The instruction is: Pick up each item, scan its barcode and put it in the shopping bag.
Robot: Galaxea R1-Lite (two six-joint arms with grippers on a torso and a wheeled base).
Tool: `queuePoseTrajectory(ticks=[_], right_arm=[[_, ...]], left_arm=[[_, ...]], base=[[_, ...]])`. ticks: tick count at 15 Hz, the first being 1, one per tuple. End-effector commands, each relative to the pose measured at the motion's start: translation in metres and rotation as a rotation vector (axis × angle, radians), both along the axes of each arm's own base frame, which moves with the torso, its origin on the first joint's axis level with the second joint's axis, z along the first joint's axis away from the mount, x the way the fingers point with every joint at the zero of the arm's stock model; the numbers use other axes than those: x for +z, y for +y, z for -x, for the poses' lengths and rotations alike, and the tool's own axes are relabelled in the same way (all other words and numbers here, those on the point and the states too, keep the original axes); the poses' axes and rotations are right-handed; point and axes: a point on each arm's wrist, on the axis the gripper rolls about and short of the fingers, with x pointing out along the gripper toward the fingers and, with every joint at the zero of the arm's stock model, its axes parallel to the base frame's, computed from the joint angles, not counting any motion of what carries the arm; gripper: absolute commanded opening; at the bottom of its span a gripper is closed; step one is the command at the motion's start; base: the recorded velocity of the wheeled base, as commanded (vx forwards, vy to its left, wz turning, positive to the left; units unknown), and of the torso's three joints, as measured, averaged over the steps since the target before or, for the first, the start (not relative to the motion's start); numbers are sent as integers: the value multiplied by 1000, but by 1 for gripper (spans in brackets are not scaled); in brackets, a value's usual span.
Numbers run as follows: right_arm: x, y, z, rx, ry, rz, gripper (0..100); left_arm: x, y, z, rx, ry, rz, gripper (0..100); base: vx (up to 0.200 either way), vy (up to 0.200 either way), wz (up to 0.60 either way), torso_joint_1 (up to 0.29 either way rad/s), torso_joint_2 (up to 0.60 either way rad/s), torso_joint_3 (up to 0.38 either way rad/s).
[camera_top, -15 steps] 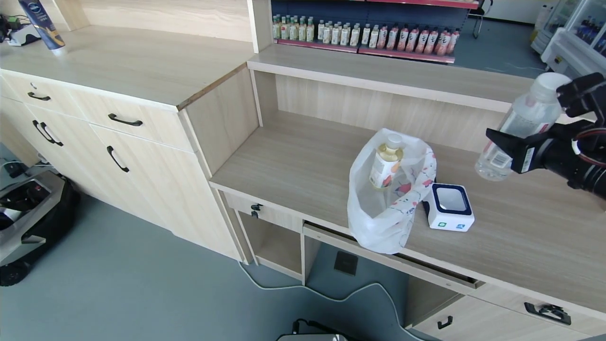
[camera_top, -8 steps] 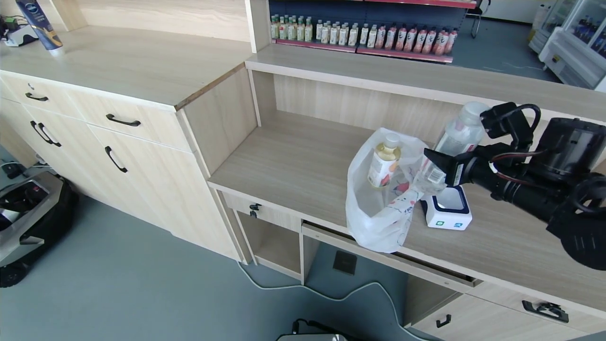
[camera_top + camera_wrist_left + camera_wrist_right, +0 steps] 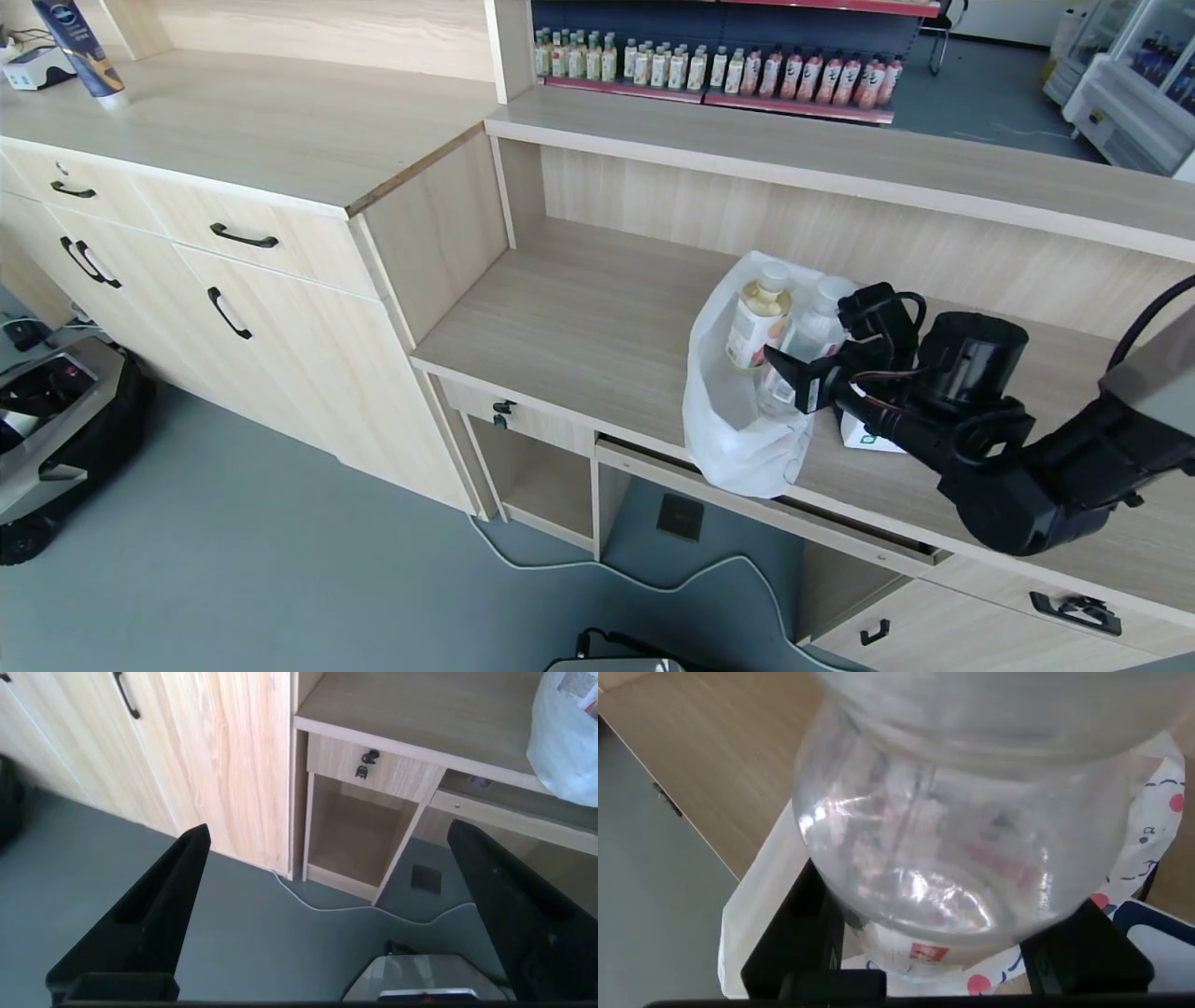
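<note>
White plastic, thin and printed with small red and blue marks: the shopping bag (image 3: 738, 439) stands open on the wooden counter (image 3: 597, 327) at right of centre in the head view. Inside it a yellow drink bottle (image 3: 761, 319) stands upright with its pale cap above the rim.

The right gripper (image 3: 825, 347) comes in from the lower right of that frame and is clamped on a clear water bottle (image 3: 801, 350), one black finger on each side of the body. The bottle leans a little, cap up, with its lower end well down inside the bag just beside the yellow bottle; whether its base rests on anything inside cannot be told. In the right wrist view the clear bottle (image 3: 943, 840) sits close to the lens between the black fingers (image 3: 799, 943), with the bag (image 3: 1153, 835) beneath it.

A white scanner box (image 3: 861, 435) sits on the counter just right of the bag, mostly hidden by the arm.

The left gripper (image 3: 327, 859) hangs over the grey floor (image 3: 224, 933) with its fingers spread wide and nothing between them — an edge of the bag (image 3: 565, 737) shows at the upper right of that view.

A blue tube (image 3: 79, 47) stands at the upper left on the higher cabinet top (image 3: 261, 121).
</note>
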Motion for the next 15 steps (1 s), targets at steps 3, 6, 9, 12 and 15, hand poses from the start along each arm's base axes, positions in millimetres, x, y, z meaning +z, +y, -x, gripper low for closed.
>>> queuePoseTrajectory(ticks=[3, 6, 9, 12, 15], right_arm=[[-33, 3, -14, -3, 44, 11, 0], [-37, 7, -28, 0, -4, -5, 0], [-49, 10, -32, 5, 7, -7, 0], [-60, 15, -42, 12, -15, -13, 0], [-68, 18, -49, 14, -23, -14, 0]], left_arm=[[0, 0, 0, 0, -1, 1, 100], [0, 0, 0, 0, -1, 1, 100], [0, 0, 0, 0, 0, 1, 100], [0, 0, 0, 0, 0, 1, 100], [0, 0, 0, 0, 0, 1, 100]], base=[[0, 0, 0, 0, 0, 0], [0, 0, 0, 0, 0, 0], [0, 0, 0, 0, 0, 0], [0, 0, 0, 0, 0, 0], [0, 0, 0, 0, 0, 0]])
